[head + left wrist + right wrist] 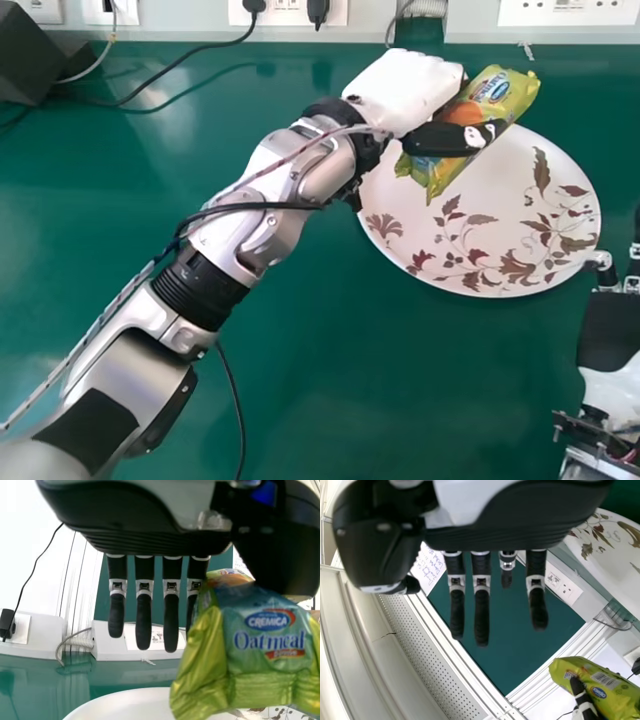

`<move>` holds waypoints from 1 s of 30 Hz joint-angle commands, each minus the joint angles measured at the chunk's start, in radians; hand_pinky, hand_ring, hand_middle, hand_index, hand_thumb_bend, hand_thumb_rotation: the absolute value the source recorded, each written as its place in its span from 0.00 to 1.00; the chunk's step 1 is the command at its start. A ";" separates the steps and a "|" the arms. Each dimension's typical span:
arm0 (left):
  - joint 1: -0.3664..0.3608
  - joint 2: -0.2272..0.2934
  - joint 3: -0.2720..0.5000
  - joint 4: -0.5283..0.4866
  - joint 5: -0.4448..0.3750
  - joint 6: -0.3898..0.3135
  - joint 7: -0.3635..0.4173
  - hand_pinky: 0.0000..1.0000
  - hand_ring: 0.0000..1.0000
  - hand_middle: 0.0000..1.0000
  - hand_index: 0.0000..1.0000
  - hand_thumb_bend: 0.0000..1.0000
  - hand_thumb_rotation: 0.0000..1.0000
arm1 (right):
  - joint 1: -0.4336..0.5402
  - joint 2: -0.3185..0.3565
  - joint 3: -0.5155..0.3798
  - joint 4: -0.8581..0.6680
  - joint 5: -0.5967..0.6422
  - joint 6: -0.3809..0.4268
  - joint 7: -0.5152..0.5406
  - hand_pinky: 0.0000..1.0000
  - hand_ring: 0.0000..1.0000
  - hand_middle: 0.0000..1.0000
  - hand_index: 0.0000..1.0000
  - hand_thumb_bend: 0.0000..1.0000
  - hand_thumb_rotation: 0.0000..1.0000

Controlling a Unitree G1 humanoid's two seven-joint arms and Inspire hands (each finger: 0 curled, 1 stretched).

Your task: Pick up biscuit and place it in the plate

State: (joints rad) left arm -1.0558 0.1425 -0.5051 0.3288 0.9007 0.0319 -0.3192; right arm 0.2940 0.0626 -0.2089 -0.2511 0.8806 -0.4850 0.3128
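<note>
"Where is the biscuit sitting now?"

"The crinkly yellow-green biscuit packet with a blue label (505,100) is hanging above the far-left part of the round white plate with brown leaf sprigs (500,160). The white-and-black left hand (400,88) is grasping it, its black thumb (445,139) pinning the wrapper while the other fingers are pointing straight."

"And the right hand?"

"The black-and-white right hand (608,325) is waiting beside the plate, its fingers released and holding nothing."

"What's worrying you?"

"The thumb is doing much of the gripping, so the slick film could be slipping out early. If the hand is opening this near the rim, the packet could be landing half off and tipping onto the smooth green table (350,380). Pressing too hard could be crushing the biscuits."

"How is it all looking, surface-wise?"

"The wrapper is creasing into soft folds, ending in a flat, ridged seal. The plate is showing a smooth, shallow curve, and the glossy tabletop is reflecting light in pale streaks."
</note>
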 commanded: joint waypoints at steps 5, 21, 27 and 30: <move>-0.066 -0.015 -0.043 0.077 0.012 -0.037 0.039 0.41 0.42 0.48 0.49 0.50 0.00 | 0.016 0.086 -0.005 -0.007 0.006 -0.005 -0.017 0.21 0.31 0.43 0.52 0.52 0.00; -0.184 -0.091 -0.112 0.316 0.027 -0.057 0.084 0.42 0.42 0.47 0.50 0.50 0.00 | 0.022 0.080 -0.006 -0.027 0.004 -0.006 -0.041 0.30 0.46 0.48 0.68 0.55 0.00; -0.211 -0.117 -0.139 0.401 0.043 -0.064 0.143 0.42 0.43 0.47 0.49 0.50 0.00 | 0.026 0.084 -0.005 -0.029 0.003 -0.007 -0.042 0.21 0.32 0.48 0.74 0.55 0.00; -0.224 -0.126 -0.151 0.437 0.040 -0.076 0.166 0.42 0.43 0.47 0.49 0.50 0.00 | 0.026 0.083 -0.005 -0.028 -0.012 -0.010 -0.050 0.16 0.24 0.47 0.76 0.55 0.00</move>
State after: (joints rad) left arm -1.2521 0.0260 -0.6445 0.7557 0.9333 -0.0360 -0.1781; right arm 0.3137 0.0658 -0.2114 -0.2703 0.8766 -0.4833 0.2704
